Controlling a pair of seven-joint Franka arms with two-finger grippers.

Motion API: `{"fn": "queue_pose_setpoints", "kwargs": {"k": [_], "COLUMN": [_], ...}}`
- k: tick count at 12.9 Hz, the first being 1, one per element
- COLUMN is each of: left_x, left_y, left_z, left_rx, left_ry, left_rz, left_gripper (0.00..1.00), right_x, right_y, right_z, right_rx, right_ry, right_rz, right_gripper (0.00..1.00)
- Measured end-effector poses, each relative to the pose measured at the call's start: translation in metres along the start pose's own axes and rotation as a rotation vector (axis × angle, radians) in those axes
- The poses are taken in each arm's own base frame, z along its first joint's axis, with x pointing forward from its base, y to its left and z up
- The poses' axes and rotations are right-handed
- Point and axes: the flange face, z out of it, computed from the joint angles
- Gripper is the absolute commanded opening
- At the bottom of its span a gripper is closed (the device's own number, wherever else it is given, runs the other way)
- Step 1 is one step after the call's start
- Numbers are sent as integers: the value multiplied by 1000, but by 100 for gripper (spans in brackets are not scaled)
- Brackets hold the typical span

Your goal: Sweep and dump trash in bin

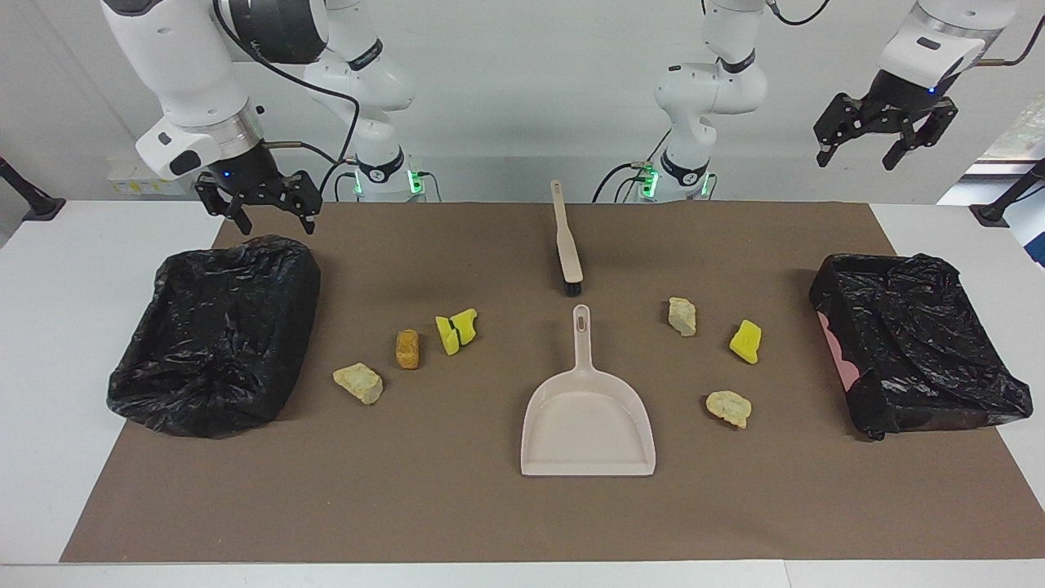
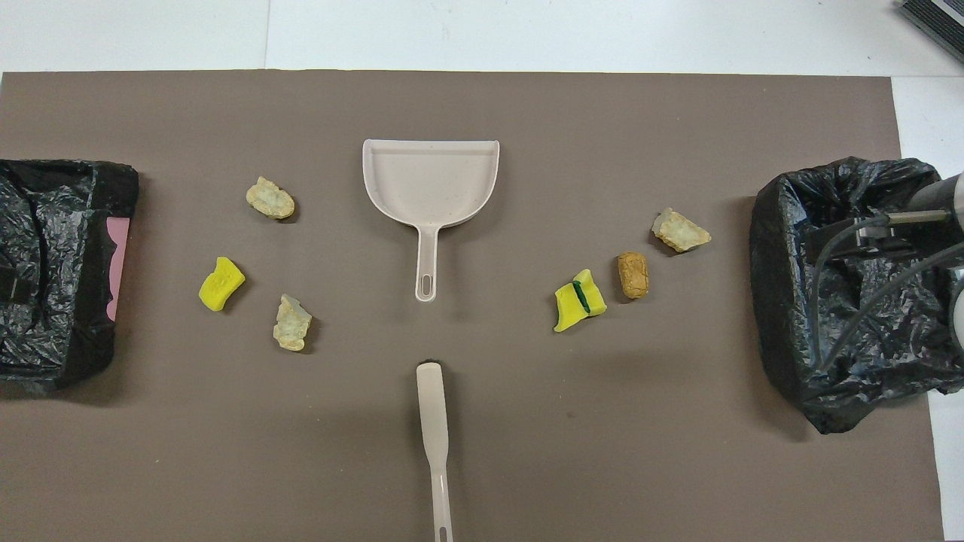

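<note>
Six trash chunks lie on the brown mat. Toward the right arm's end are a pale one [image 1: 357, 382] [image 2: 681, 230], an orange-brown one [image 1: 407, 348] [image 2: 633, 274] and a yellow one [image 1: 456, 330] [image 2: 578, 301]. Toward the left arm's end are a pale one [image 1: 682, 316] [image 2: 292, 324], a yellow one [image 1: 746, 340] [image 2: 221, 283] and another pale one [image 1: 728, 407] [image 2: 270, 199]. The beige dustpan [image 1: 588, 425] [image 2: 431, 181] lies mid-mat, handle toward the robots. The brush [image 1: 566, 241] [image 2: 433, 410] lies nearer the robots. My right gripper [image 1: 276, 222] hangs open over a bin's near edge. My left gripper [image 1: 855, 162] is open, raised high.
A black-bagged bin [image 1: 216, 327] [image 2: 843, 286] stands at the right arm's end of the mat. A second one [image 1: 914, 343] [image 2: 53, 263] with a pink wall showing stands at the left arm's end. White table surrounds the mat [image 1: 457, 506].
</note>
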Motion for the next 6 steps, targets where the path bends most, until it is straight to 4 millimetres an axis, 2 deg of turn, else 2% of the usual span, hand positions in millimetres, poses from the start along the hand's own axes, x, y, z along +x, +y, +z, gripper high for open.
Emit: {"fn": "queue_pose_setpoints", "kwargs": {"k": [6], "left_x": [0], "left_y": [-3], "left_z": [0], "left_rx": [0], "left_ry": [0], "left_rz": [-6], "left_gripper": [100], "right_x": [0], "right_y": [1], "right_z": [0], "right_rx": [0], "right_ry": [0], "right_rz": [3], "right_gripper": [100]}}
